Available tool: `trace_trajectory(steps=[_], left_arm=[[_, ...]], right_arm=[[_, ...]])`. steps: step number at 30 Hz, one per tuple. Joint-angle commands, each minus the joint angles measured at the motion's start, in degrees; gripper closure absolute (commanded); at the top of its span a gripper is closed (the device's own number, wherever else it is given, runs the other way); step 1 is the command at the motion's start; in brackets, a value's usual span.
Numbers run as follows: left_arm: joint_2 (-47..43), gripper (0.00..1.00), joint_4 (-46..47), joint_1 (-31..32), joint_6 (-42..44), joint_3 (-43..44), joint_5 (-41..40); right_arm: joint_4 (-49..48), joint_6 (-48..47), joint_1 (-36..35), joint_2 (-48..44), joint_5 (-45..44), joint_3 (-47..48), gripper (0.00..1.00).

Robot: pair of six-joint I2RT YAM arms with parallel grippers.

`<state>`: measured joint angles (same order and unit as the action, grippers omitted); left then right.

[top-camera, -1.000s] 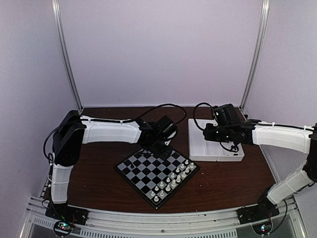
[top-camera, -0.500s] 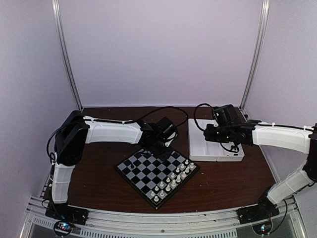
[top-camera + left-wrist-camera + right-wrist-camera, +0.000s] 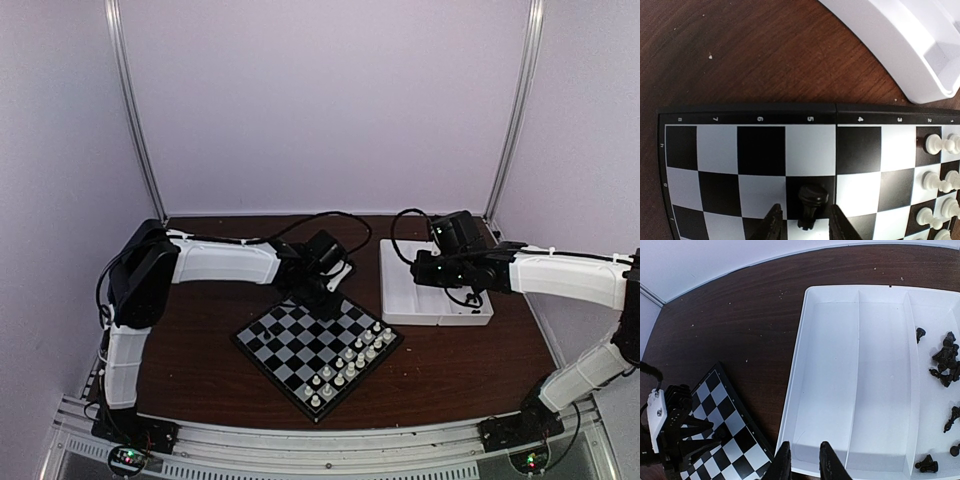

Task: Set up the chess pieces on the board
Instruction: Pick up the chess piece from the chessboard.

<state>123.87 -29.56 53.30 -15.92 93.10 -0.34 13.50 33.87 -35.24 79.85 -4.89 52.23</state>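
glossy black round-headed chessman (image 3: 812,200) stands on the black-and-white board (image 3: 810,150).

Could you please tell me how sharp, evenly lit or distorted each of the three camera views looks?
Top external: soft, the white pieces on the board mere blobs; left wrist: crisp on the black chess piece, board frame bowed; right wrist: sharp, the white tray bright and low-contrast, its rim curved.

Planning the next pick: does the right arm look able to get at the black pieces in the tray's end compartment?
Probably yes. The right gripper hangs over the white tray, jaws empty, and the black pieces lie uncovered in their open-topped compartment, nothing above them.
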Motion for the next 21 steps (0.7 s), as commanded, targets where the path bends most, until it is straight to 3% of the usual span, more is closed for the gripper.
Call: trace_trajectory(steps=[1,13,18,21], left_arm=[[0.58,0.68,2.86,-0.47,1.24,-1.52,2.86],[-0.29,0.71,4.39,-0.65,2.44,-4.65,2.72],[-0.43,0.8,4.42,-0.82,2.43,-5.12,1.26],[-0.55,0.81,4.21,-0.85,2.61,-5.25,1.2]], right_arm=[[-0.43,0.48,0.38,0.68,0.23,1.2,0.78],[-0.31,0.86,0.4,1.91,1.0,2.24,0.78],[-0.34,0.84,0.35,2.14,1.01,2.6,0.79],[-0.38,0.87,0.35,2.44,1.3,2.92,0.79]])
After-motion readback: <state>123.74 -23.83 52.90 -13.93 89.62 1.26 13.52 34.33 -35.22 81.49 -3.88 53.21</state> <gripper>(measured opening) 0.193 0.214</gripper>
